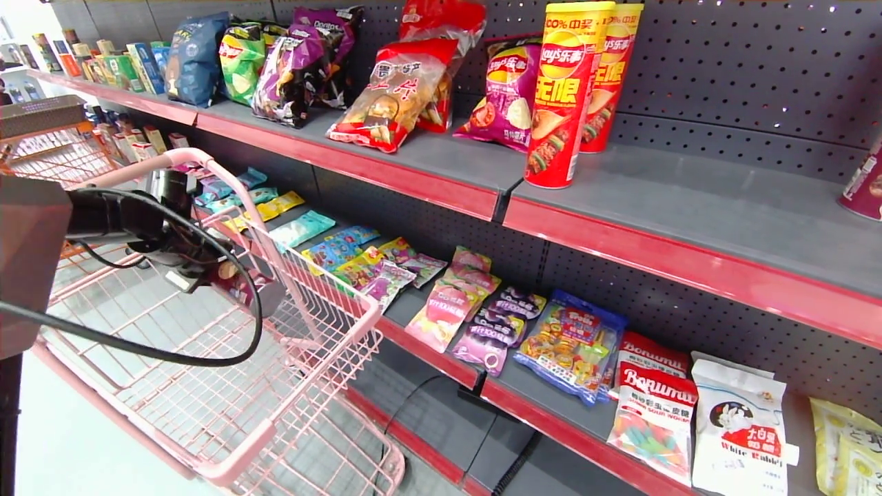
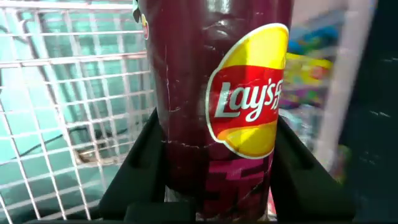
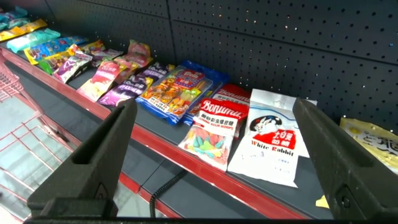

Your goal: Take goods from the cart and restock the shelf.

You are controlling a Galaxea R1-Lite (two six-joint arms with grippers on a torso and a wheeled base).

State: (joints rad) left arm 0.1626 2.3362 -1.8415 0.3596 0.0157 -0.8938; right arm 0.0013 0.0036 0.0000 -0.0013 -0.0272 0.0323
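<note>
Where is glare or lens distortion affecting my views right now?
Head view: wide lens slants the red-edged grey shelf; specks glint on the black perforated back panel. Left wrist view: soft sheen on the dark maroon cylindrical crisp can. Right wrist view: evenly lit, similar specks.

Location: retail shop, snack aisle, as I face it.
- Grey shelves (image 1: 696, 200) with red front edges (image 1: 689, 272), two tiers crossing from 10 to 4 o'clock.
- Dark pegboard back panel (image 1: 758, 62) at 1 o'clock.
- Crisp bags (image 1: 389, 96) and tall crisp tubes (image 1: 568, 89) at 12 o'clock.
- Sweet packets (image 1: 482, 324) laid flat in rows at 5 o'clock.
- Pink wire shopping cart (image 1: 372, 313) at 8 o'clock.
</note>
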